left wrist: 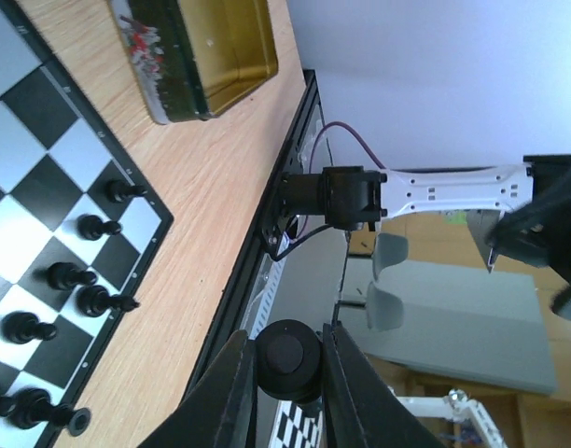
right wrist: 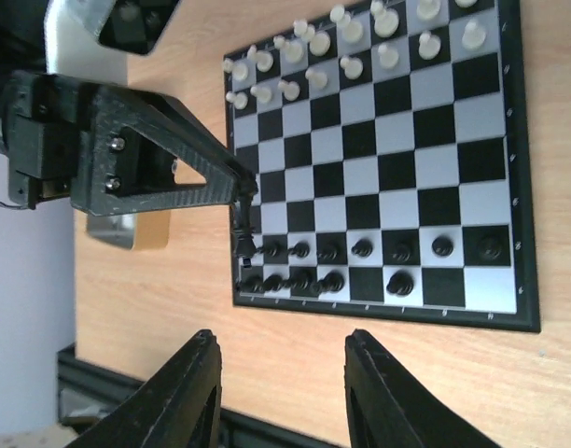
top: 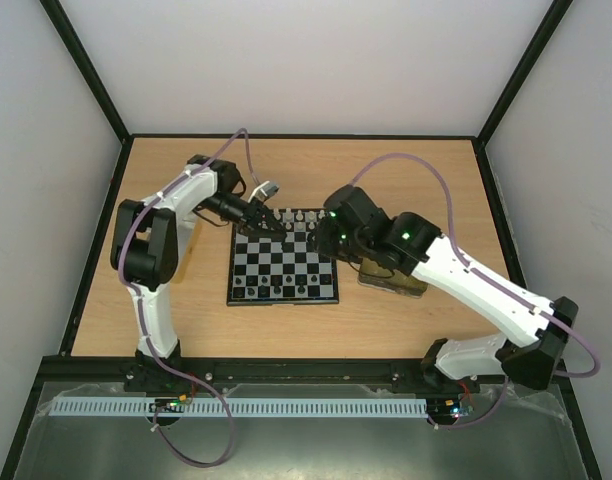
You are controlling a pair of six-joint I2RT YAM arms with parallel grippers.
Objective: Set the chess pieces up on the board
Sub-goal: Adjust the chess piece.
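Note:
The board (top: 286,262) lies mid-table, with white chess pieces (top: 298,217) along its far edge and black pieces (top: 271,290) along its near edge. My left gripper (top: 273,228) hangs over the board's far-left part, shut on a black piece. In the left wrist view the gripper (left wrist: 285,340) clamps the piece's round base (left wrist: 287,359). In the right wrist view the left gripper (right wrist: 241,201) holds the black piece (right wrist: 245,241) upright by the board's (right wrist: 397,159) left edge, beside the black rows (right wrist: 360,250). White pieces (right wrist: 351,37) crowd the top. My right gripper (right wrist: 285,392) is open and empty; it shows in the top view (top: 332,236) too.
A gold tray (top: 394,280) sits right of the board, partly under the right arm; it also shows in the left wrist view (left wrist: 211,56). The left arm's silver-grey wrist camera shows near the board's far-left corner. Black frame rails (top: 286,365) border the table.

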